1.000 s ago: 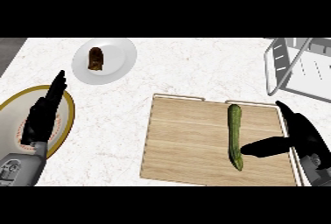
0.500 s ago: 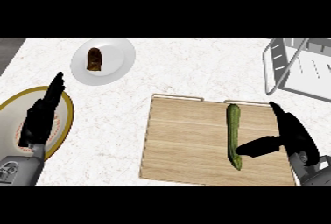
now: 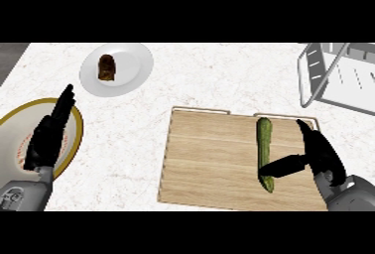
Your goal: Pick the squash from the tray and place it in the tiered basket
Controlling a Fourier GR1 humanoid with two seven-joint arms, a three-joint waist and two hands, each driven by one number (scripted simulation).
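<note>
White marbled counter point(image 3: 212, 79) across the whole frame. On it, at lower centre, a wooden tray point(image 3: 212, 158), pale and rectangular, with small handles along its upper edge. In the upper right corner, the tiered basket point(image 3: 341, 74) of grey wire and panels, partly cut off by the frame's edge; contents not discernible. At the left edge, a large plate with a yellow rim point(image 3: 73, 124), partly hidden beneath the left arm. In the upper left, a smaller white plate point(image 3: 135, 67) carrying one dark brown piece of food point(image 3: 107, 68), kind not clear.

On the tray's right part, the squash point(image 3: 264, 149): long, narrow, dark green, lying nearly straight up and down the frame, upper end close to the tray's top edge, lower end near the bottom edge. Well apart from the basket.

Right hand point(image 3: 319, 154) at the lower right, just beside the squash. Fingers straight and pointing up the frame along the squash's right side, a clear strip of tray between. Thumb spread wide to the left, its tip reaching the squash's lower part, apparently touching. Nothing gripped; squash flat on the wood.

Left hand point(image 3: 50, 136) at the left edge over the yellow-rimmed plate, fingers straight and together, pointing up the frame, holding nothing.
</note>
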